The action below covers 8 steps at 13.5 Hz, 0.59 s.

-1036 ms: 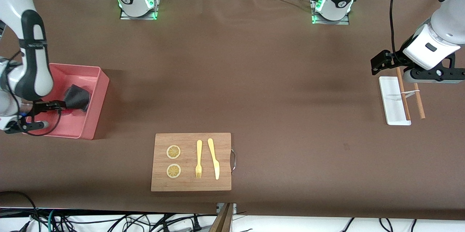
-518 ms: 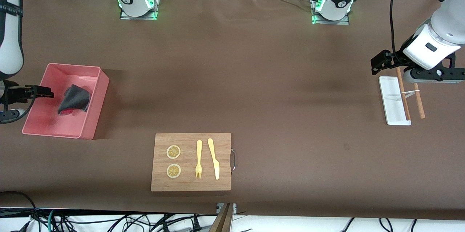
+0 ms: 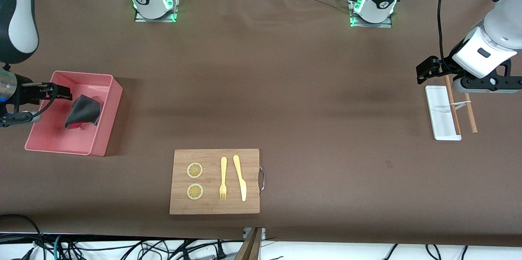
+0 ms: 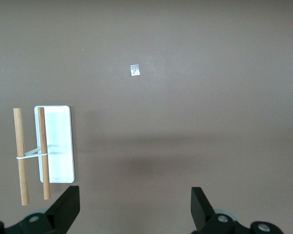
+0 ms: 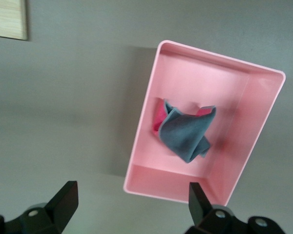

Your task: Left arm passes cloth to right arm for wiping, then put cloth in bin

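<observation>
The dark grey cloth (image 3: 83, 110) lies crumpled inside the pink bin (image 3: 104, 131) at the right arm's end of the table, a bit of its pink face showing. My right gripper (image 3: 61, 92) hangs open and empty above the bin's edge, apart from the cloth. In the right wrist view the cloth (image 5: 185, 134) rests in the middle of the bin (image 5: 261, 114), well below my open right gripper (image 5: 132, 204). At the other end of the table my left gripper (image 3: 426, 70) waits open and empty, and the left wrist view shows the white tray and two banded sticks on the table below.
A wooden board (image 3: 214, 205) with two lemon slices, a fork and a knife lies nearer the front camera. A white tray (image 3: 438, 109) with two banded wooden sticks (image 3: 471, 115) sits under the left arm. A small scrap of tape (image 4: 135, 70) is on the table.
My right gripper has opened fully, risen out of the bin and drawn away from the cloth, which stays in the bin. The left arm has not moved.
</observation>
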Motion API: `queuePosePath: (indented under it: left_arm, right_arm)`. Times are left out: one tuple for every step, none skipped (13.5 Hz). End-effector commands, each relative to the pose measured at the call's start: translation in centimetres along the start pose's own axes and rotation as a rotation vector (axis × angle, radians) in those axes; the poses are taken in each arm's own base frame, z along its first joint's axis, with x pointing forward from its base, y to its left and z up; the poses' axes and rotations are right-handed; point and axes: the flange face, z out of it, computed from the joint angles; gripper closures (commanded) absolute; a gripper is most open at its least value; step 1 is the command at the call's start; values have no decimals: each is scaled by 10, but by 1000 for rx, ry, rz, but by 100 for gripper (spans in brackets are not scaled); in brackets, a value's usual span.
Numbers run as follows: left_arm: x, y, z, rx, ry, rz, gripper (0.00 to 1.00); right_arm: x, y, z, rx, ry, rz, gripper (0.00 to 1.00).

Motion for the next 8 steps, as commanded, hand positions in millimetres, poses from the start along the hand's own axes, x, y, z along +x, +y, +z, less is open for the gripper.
queuePosePath:
  left_arm:
    - [1, 0, -6, 22, 6, 21, 0]
    - [1, 0, -7, 22, 7, 21, 0]
    - [1, 0, -6, 22, 6, 21, 0]
    - [1, 0, -7, 22, 7, 21, 0]
    - [1, 0, -7, 22, 7, 21, 0]
    - [1, 0, -6, 22, 6, 21, 0]
    - [1, 0, -6, 22, 7, 21, 0]
    - [2, 0, -5, 22, 4, 21, 0]
  right_arm:
    - [-20, -16, -29, -10, 2, 90, 0]
    - [-25, -20, -35, -3, 2, 111, 0]
    - [-32, -22, -46, -3, 16, 109, 0]
    - [-36, -27, -55, -4, 33, 101, 0]
    - [-44, -29, -63, -3, 52, 96, 0]
    - [-51, -33, -69, -8, 63, 82, 0]
    - [-58, -43, -82, -8, 81, 65, 0]
    - [-72, -43, -102, -12, 126, 70, 0]
